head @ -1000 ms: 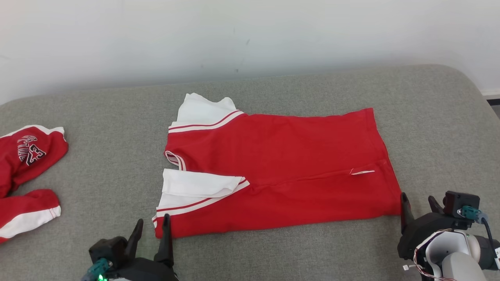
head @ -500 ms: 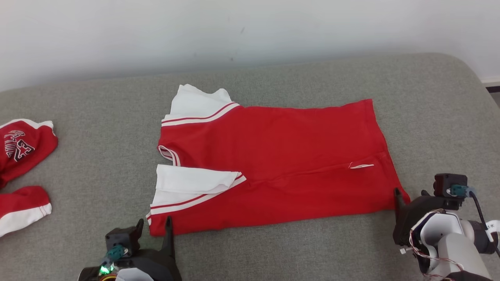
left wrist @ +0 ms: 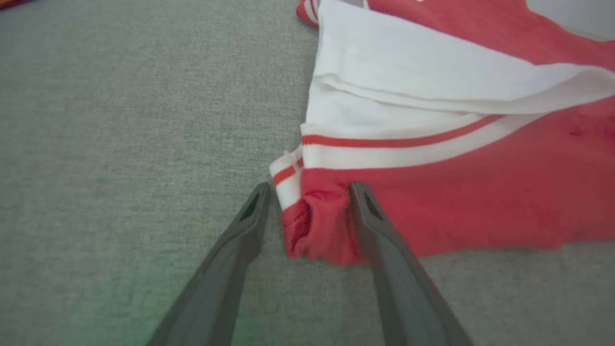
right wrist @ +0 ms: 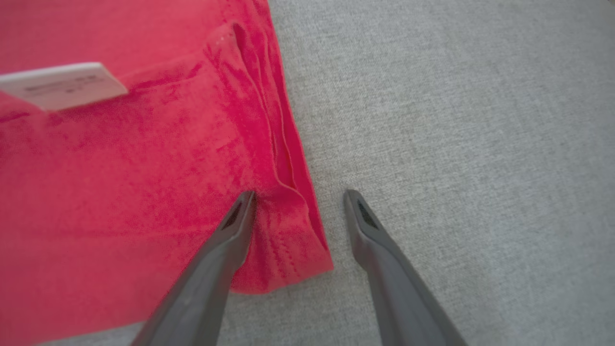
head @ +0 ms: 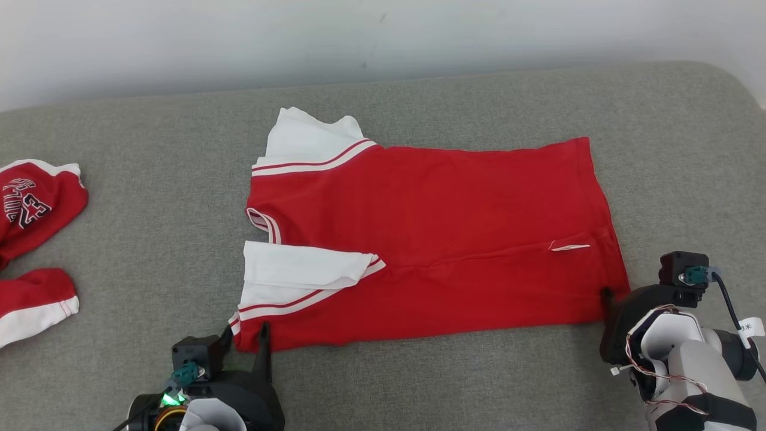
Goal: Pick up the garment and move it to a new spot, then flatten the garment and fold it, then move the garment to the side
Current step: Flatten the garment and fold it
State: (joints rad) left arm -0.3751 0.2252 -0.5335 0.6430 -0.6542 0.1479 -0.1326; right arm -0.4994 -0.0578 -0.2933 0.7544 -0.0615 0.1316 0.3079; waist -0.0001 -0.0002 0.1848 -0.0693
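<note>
1. Far left of the grey cushion (head: 137, 251): a second red garment (head: 33, 203) with dark lettering, crumpled; well apart from both grippers.
2. Left gripper (head: 245, 332): low at the near edge of the head view, wrist tucked beneath, fingers aimed away from the robot; open, straddling the near left corner of the garment (head: 449, 239); in the left wrist view, one finger (left wrist: 370, 216) pressed against bunched red cloth, the other on bare cushion just beside the striped trim.
3. Garment itself: red shirt with white sleeves, lying flat in the middle of the cushion; long axis across the head view, side to side; neck and sleeves pointing left, hem pointing right; near sleeve (head: 299, 272) folded over the body; small white label (head: 570, 246) near the hem.
4. Right gripper (head: 616, 296): low at the right, pale forearm bent under it, fingers aimed forward; open, astride the near right hem corner; in the right wrist view, one finger (right wrist: 230, 226) resting on red cloth, the other on bare cushion just beside the edge.
5. Garment between the two grippers; one near corner at each.
</note>
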